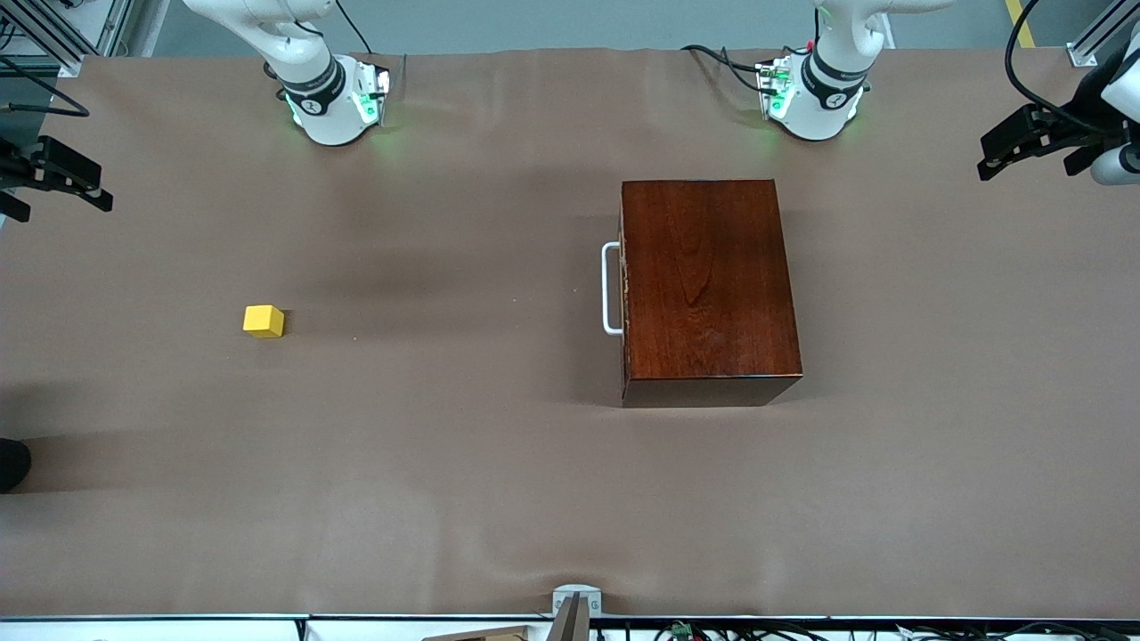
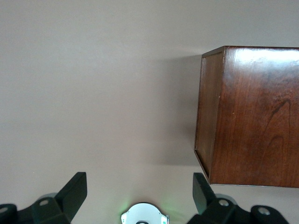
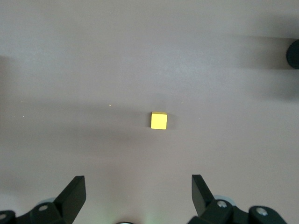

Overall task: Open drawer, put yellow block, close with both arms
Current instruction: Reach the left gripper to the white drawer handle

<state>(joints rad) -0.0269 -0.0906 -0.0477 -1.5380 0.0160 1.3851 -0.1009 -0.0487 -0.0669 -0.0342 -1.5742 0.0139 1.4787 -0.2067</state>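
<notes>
The dark red-brown wooden box [image 1: 708,285] stands toward the left arm's end of the table. Its drawer is shut, and the white bar handle [image 1: 611,289] faces the right arm's end. The box also shows in the left wrist view [image 2: 254,116]. The yellow block [image 1: 264,321] lies on the brown cloth toward the right arm's end, and it also shows in the right wrist view [image 3: 159,120]. My left gripper [image 1: 1029,167] [image 2: 140,176] is open and empty, up over the left arm's end of the table. My right gripper [image 1: 62,205] [image 3: 138,178] is open and empty, up over the right arm's end.
The two round white bases lit green [image 1: 334,107] [image 1: 815,102] stand at the table's edge farthest from the front camera. A black object [image 1: 11,463] sits at the right arm's end of the table. A grey mount [image 1: 574,610] is at the nearest edge.
</notes>
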